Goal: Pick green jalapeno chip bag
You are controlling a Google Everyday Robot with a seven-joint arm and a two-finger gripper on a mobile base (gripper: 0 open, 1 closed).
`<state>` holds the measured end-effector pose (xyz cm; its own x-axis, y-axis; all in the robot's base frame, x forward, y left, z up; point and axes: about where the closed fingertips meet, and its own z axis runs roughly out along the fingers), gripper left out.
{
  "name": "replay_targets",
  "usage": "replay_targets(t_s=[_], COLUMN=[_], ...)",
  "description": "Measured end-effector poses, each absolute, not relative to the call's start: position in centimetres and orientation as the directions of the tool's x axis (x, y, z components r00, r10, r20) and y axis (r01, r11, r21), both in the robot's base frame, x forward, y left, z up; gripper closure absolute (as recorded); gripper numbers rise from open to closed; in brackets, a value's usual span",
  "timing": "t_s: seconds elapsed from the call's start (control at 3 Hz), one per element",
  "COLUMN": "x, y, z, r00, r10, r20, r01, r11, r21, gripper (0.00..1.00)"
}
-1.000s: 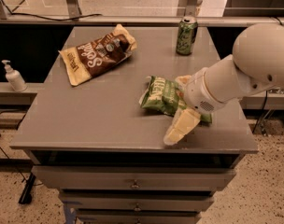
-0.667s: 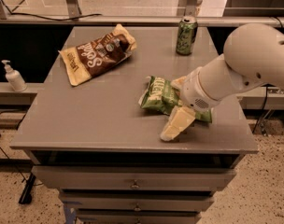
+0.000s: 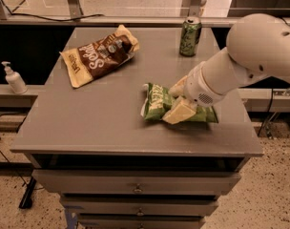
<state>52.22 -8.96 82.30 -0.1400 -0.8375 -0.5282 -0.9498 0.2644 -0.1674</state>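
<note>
"Gripper on it?"

"Yes. Mine sits spread astride the green jalapeno chip bag, right of centre, flat on the table."

"Next?"

"Grasping step, I judge: squeeze the crinkly foil, then lift. Brown chip bag upper left, can at top: well apart."

The gripper has shifted back onto the green jalapeno chip bag
</note>
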Motion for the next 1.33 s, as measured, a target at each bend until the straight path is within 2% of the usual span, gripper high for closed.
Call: replay_targets(t_s=[0.33, 0.67, 1.33], x=[52.22, 52.23, 52.23], y=[-8.96, -8.96, -8.97], z=[82.84, 83.13, 83.18], r00=[-0.14, -0.14, -0.14], r10=[-0.837, -0.838, -0.837], r20=[-0.528, -0.528, -0.528], r01=[-0.95, -0.95, -0.95], r11=[0.264, 0.264, 0.265], r21=[-0.167, -0.167, -0.167], gripper=[0.87, 1.0, 1.0])
